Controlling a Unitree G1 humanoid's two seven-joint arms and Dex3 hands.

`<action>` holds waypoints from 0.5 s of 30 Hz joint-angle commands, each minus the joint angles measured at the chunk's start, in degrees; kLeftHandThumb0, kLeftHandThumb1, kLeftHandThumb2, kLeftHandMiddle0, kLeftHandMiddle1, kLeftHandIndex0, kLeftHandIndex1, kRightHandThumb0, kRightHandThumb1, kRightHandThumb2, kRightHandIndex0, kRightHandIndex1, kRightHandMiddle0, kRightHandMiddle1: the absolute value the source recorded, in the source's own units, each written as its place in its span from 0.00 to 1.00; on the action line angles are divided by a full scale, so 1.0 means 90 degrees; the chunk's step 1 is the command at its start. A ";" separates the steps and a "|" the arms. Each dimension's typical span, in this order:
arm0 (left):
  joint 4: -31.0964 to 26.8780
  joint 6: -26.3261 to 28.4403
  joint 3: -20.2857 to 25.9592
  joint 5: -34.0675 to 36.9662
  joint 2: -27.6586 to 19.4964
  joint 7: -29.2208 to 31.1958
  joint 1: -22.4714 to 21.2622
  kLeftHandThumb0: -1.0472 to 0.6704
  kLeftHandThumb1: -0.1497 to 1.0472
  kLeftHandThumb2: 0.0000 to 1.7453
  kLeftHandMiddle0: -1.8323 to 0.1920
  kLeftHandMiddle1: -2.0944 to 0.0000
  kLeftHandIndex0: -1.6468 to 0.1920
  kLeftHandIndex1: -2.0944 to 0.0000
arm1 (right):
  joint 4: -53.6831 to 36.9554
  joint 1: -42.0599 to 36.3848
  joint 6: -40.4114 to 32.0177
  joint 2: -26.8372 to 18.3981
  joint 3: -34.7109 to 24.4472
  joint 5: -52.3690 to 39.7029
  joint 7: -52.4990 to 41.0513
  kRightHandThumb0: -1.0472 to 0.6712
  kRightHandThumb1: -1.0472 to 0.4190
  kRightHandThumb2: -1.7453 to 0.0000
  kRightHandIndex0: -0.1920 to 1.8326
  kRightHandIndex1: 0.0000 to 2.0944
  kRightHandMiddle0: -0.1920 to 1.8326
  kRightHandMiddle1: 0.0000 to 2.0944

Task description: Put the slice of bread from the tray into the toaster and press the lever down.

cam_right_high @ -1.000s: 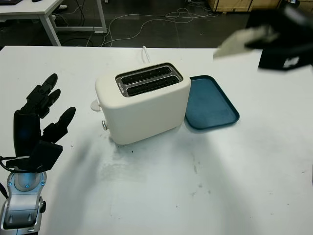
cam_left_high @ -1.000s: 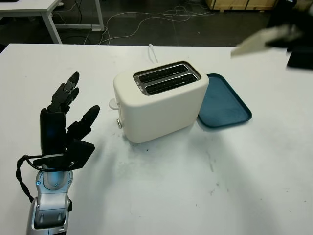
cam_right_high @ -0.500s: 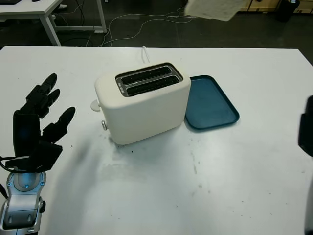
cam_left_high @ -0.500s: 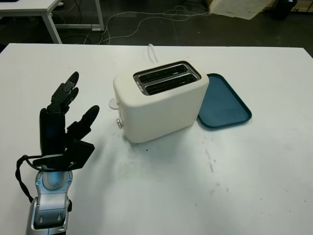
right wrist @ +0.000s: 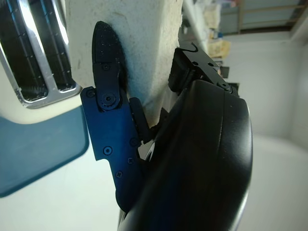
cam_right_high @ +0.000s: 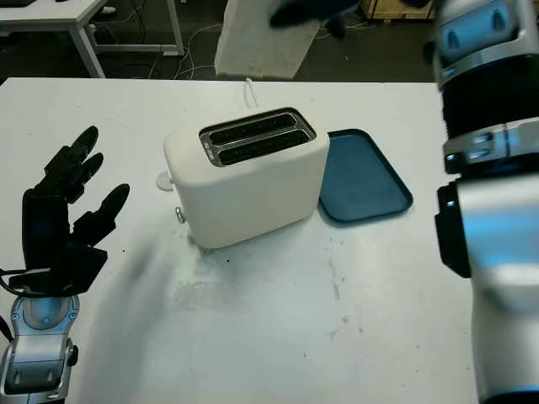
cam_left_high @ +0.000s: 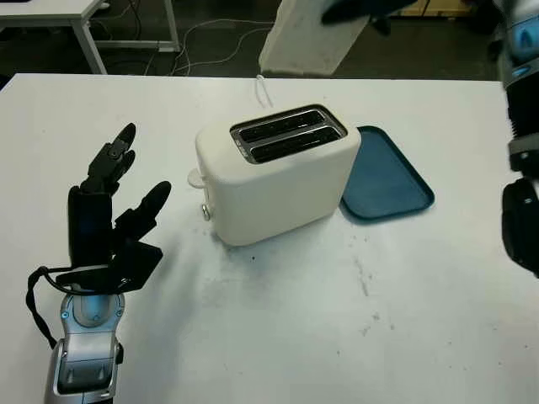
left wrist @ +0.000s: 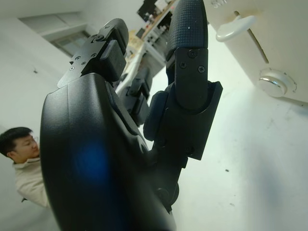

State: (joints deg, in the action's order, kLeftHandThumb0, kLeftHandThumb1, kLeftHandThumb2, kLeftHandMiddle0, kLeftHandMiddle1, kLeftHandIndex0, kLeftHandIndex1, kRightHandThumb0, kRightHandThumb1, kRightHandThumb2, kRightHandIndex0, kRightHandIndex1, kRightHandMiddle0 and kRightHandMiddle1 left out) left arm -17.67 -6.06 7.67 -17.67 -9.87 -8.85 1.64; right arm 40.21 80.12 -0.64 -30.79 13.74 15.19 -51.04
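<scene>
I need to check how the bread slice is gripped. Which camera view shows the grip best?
The right wrist view: the right hand shows close up, a finger pressed flat on the bread slice above the toaster slots. The two eye views show the slice at the top edge, blurred, with the grip indistinct.

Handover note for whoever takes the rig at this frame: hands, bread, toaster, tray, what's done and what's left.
Right hand: shut on the slice of bread, held in the air above and behind the toaster.
Left hand: open, raised over the table left of the toaster.
Tray: bare, right of the toaster.
Done: bread lifted off the tray.
Left: lower the slice into a slot, then press the lever, which looks up.
</scene>
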 commanded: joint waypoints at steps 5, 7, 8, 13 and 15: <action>-0.0041 0.0003 0.0004 -0.0027 -0.0015 0.0002 -0.0019 0.17 0.89 0.20 0.62 1.00 0.65 1.00 | 0.0185 -0.0175 0.0144 0.0199 0.0096 0.0015 0.0036 0.33 0.09 0.76 0.60 0.83 0.50 0.83; -0.0046 -0.0001 0.0006 0.0006 -0.0005 0.0006 -0.0023 0.17 0.89 0.19 0.62 1.00 0.65 1.00 | 0.0206 -0.0225 0.0023 0.0224 0.0125 0.0037 -0.0021 0.32 0.09 0.76 0.60 0.83 0.50 0.83; -0.0045 0.0002 0.0006 -0.0008 -0.0012 0.0003 -0.0026 0.17 0.89 0.19 0.62 1.00 0.65 1.00 | 0.0242 -0.0256 0.0054 0.0228 0.0137 0.0035 -0.0054 0.31 0.09 0.76 0.60 0.83 0.50 0.83; -0.0065 0.0032 0.0000 -0.0065 -0.0054 0.0024 -0.0030 0.17 0.89 0.20 0.62 1.00 0.66 1.00 | 0.0467 -0.0316 0.0117 0.0272 0.0166 -0.0024 -0.0179 0.31 0.09 0.77 0.60 0.83 0.51 0.83; -0.0005 -0.0057 -0.0004 -0.0088 -0.0074 -0.0002 -0.0031 0.17 0.89 0.20 0.61 1.00 0.65 1.00 | 0.0503 -0.0341 0.0092 0.0319 0.0185 -0.0006 -0.0159 0.31 0.09 0.77 0.61 0.83 0.51 0.83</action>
State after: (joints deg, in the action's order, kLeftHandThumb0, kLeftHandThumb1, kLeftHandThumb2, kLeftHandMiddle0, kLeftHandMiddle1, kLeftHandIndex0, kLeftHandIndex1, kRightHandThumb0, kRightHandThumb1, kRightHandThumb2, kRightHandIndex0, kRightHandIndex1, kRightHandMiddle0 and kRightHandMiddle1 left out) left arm -17.70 -6.03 7.66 -17.61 -9.92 -8.84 1.63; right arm 44.33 77.94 0.58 -28.68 15.25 15.43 -52.25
